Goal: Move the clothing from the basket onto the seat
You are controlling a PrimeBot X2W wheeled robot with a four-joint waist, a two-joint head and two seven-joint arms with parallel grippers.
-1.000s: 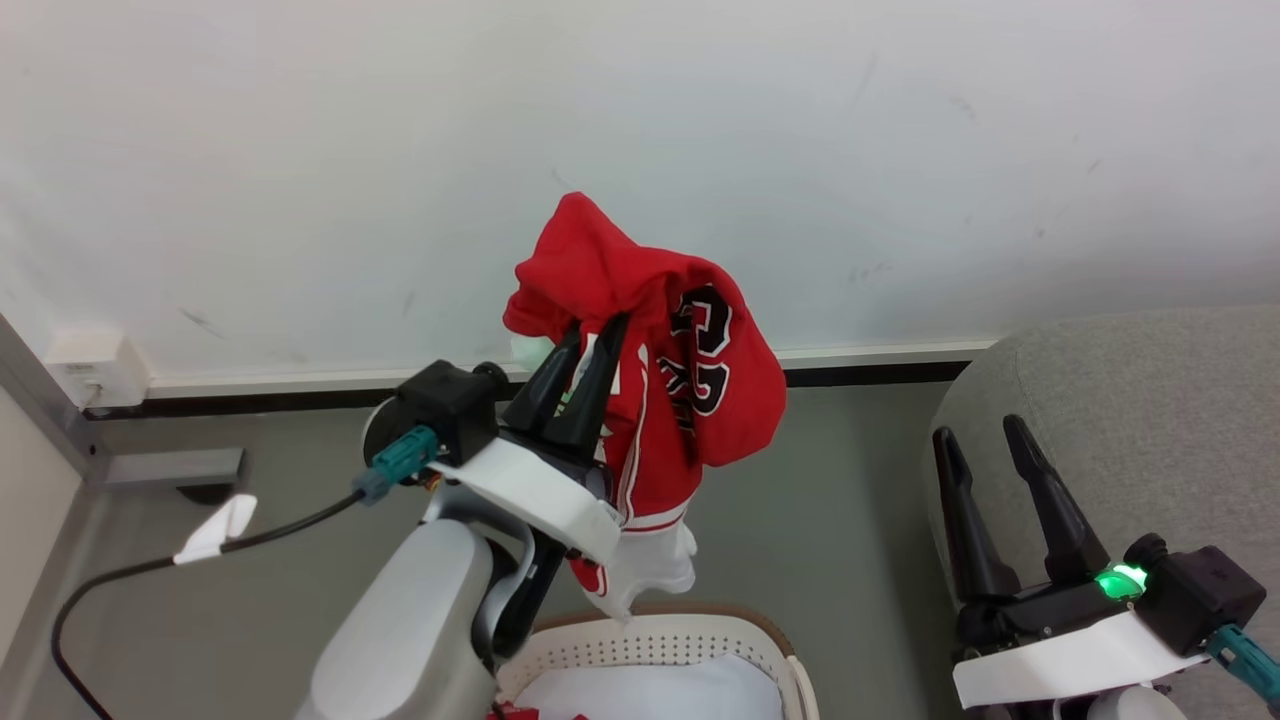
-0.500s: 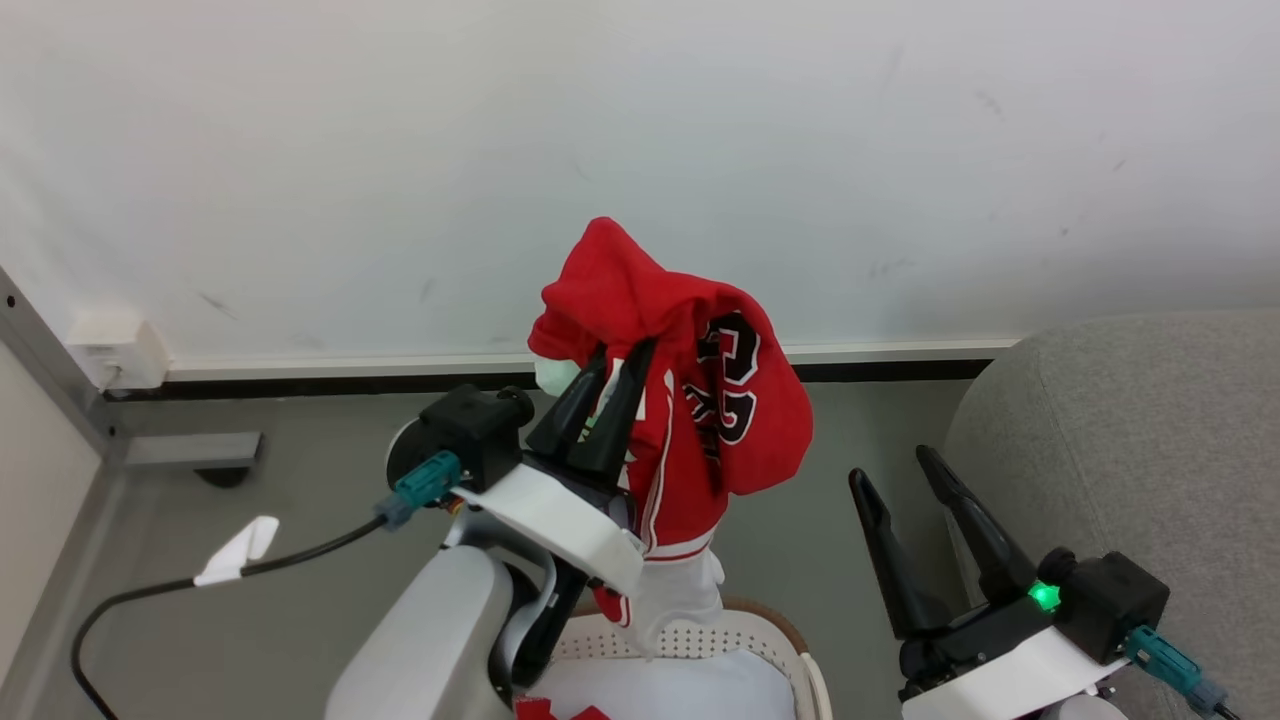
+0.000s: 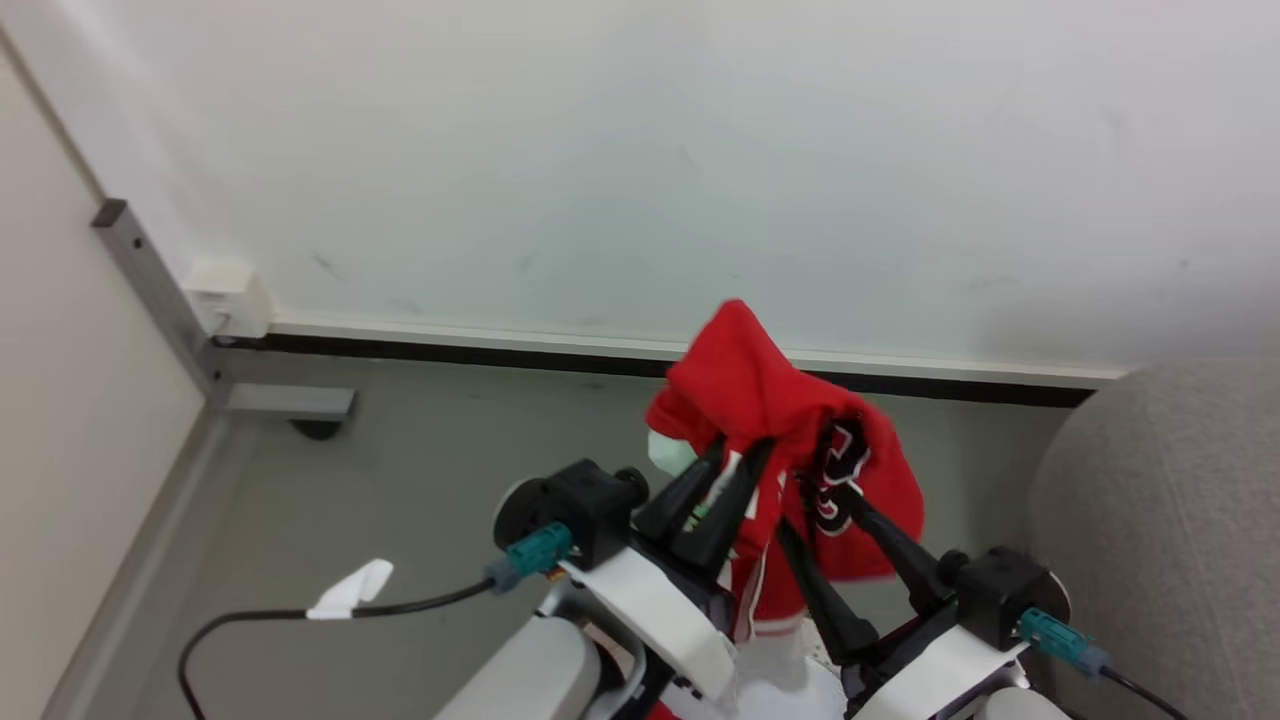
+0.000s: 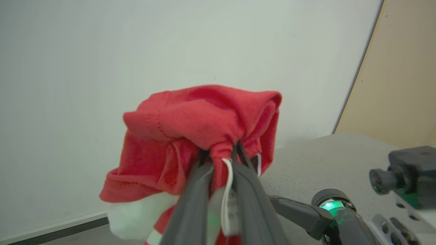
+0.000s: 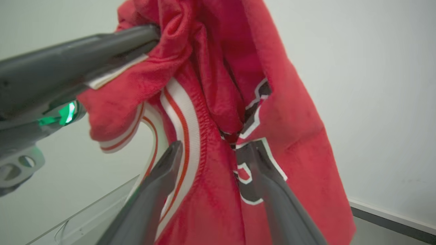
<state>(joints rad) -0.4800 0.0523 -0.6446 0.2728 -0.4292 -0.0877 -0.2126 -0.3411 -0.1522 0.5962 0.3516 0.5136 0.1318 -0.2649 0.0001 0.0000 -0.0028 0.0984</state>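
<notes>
Backdrop is a white wall (image 3: 640, 150) over a grey floor (image 3: 420, 470). The light grey seat (image 3: 1170, 540) sits at the right edge of the head view. The clothing (image 3: 760, 400) is one red garment with white stripe trim and dark numerals edged in white. It is held in the air in front of the wall, left of the seat and not touching it, with folds hanging down. The left tool (image 3: 740, 452) has its fingers pressed together, clamped on a bunched fold near the garment's top, with a white strip caught between them. The right tool (image 3: 810, 505) has its fingers apart, one on either side of the hanging fabric by the numerals, not closed on it. A black cable (image 3: 300, 620) with a white tag runs from the left tool.
</notes>
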